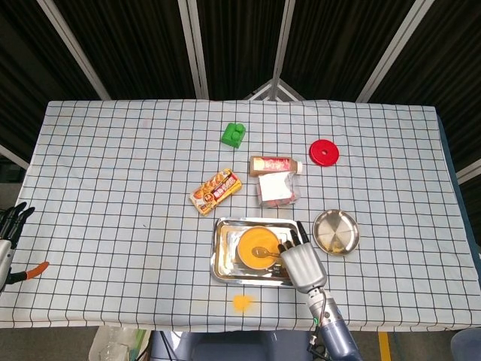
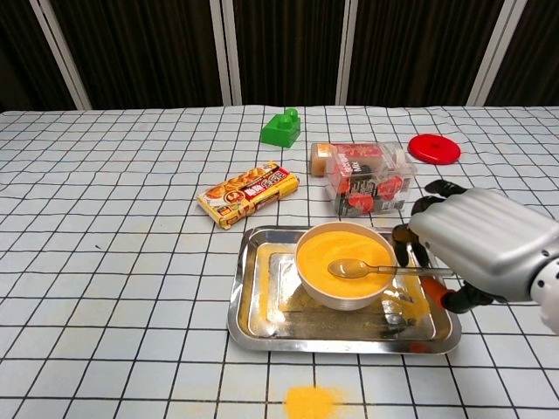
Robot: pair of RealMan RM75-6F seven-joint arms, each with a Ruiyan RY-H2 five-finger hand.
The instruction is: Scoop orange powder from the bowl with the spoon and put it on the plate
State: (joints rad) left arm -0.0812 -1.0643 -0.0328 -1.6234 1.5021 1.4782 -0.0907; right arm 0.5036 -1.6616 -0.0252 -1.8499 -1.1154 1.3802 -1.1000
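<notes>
A white bowl full of orange powder stands in a steel tray. A metal spoon lies in the powder, with its handle pointing right over the rim. My right hand hovers over the handle's end. Its fingers curl down above the handle and the thumb sits below, with no firm grip visible. The round steel plate lies to the right of the tray and is hidden behind the hand in the chest view. My left hand is at the far left edge, fingers apart and holding nothing.
Spilled orange powder lies on the cloth in front of the tray. Behind the tray are a snack packet, a clear box, a green block and a red lid.
</notes>
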